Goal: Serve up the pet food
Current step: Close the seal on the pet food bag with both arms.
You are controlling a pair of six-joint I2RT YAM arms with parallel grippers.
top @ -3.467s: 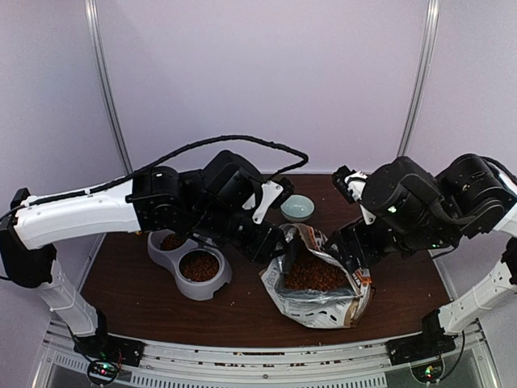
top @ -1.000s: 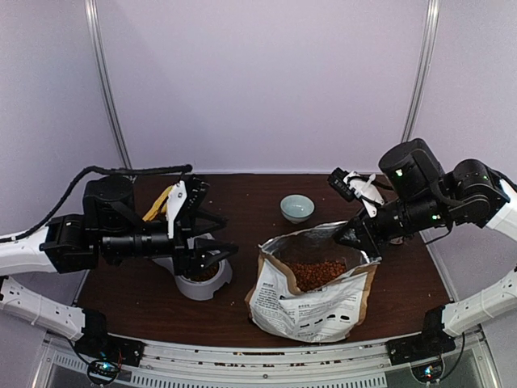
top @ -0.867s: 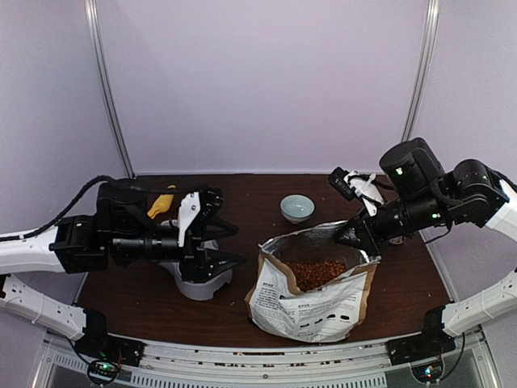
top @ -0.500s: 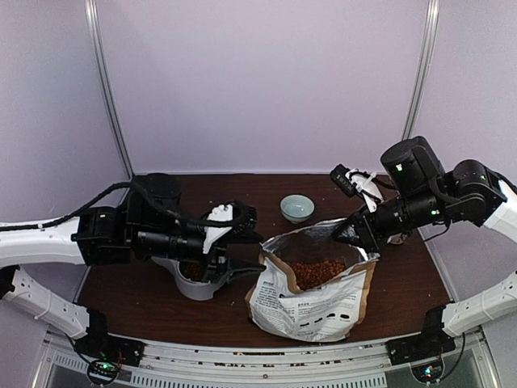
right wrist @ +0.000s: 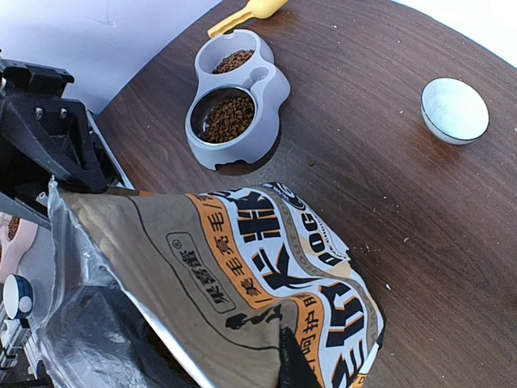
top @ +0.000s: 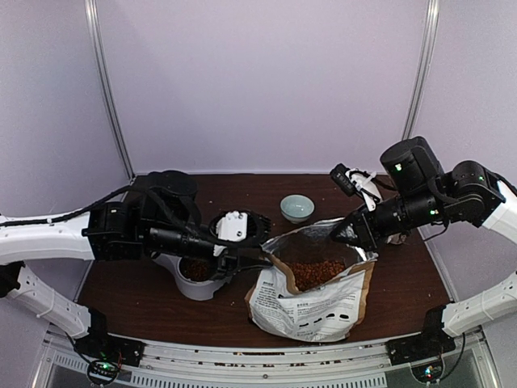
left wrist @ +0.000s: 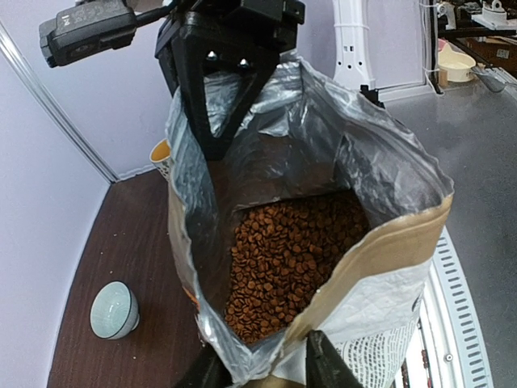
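The pet food [left wrist: 283, 259] is brown kibble lying inside the open silver-white bag [top: 311, 295], which stands upright at the table's centre. More kibble fills both cups of the grey double bowl [right wrist: 250, 105] to the bag's left. My left gripper [left wrist: 262, 373] is at the bag's near-left rim [top: 260, 257], with one finger on each side of the rim and a gap still between them. My right gripper [right wrist: 284, 346] is shut on the far-right rim [top: 346, 233]. One of its fingers presses the bag's printed outer face [right wrist: 242, 242]; the other is hidden inside.
A small pale-green bowl [top: 297, 208] sits behind the bag. A yellow scoop [right wrist: 246, 14] lies beyond the double bowl. The left arm stretches low over the double bowl [top: 194, 284]. The table's front edge [top: 242, 343] lies just before the bag.
The left arm has swung right from over the double bowl to the bag's left rim, its jaws narrowing around it. The right gripper has kept its hold on the bag.
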